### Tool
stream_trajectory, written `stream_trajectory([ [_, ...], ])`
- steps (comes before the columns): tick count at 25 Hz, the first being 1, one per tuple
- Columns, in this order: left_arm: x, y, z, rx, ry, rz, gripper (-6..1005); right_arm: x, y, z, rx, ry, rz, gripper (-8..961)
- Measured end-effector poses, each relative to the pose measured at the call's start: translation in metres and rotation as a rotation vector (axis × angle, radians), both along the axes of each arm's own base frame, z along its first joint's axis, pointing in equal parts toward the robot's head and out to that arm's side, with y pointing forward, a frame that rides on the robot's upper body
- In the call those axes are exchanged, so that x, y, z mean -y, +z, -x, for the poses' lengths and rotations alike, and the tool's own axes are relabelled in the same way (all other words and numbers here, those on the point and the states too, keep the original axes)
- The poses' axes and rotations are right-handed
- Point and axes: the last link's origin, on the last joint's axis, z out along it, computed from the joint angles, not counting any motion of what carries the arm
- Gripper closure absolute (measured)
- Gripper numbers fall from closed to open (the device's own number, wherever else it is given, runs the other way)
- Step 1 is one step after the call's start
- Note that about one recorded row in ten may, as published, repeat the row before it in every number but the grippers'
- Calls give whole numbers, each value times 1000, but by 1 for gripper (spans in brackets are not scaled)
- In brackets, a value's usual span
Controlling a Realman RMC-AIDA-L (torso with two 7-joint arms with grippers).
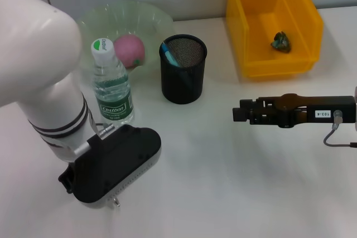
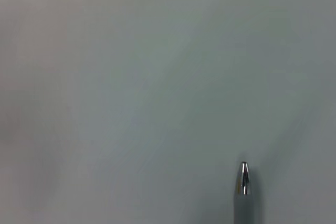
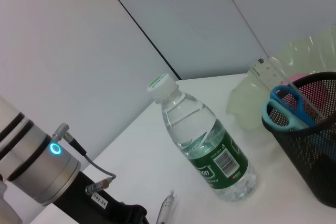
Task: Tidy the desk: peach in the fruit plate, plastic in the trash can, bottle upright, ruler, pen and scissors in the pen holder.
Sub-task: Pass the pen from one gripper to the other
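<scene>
The left arm point(image 1: 39, 76) is a thick, glossy white tube ringed near the wrist by thin dark bands. Its end carries a rounded black housing point(image 1: 114, 160) with a white underside dotted by a row of small holes. A small silver connector point(image 1: 106, 130) sits where the housing meets the arm. The right gripper point(image 1: 241, 111) is a black, blocky unit with a brown top plate; behind its fingers sit a white label point(image 1: 323, 114) reading 103-4 and a thin grey cable point(image 1: 334, 137).
</scene>
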Motion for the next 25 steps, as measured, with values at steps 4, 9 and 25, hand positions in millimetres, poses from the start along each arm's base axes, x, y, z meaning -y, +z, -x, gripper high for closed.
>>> stream_trajectory([
  [4, -4, 8, -2, 47, 36, -48, 865, -2, 0, 2, 2, 9, 1, 380],
  [9, -8, 24, -6, 91, 108, -96, 865, -5, 1, 5, 6, 21, -1, 380],
  [25, 3, 67, -28, 328, 633, -88, 864, -11, 5, 15, 18, 91, -25, 380],
])
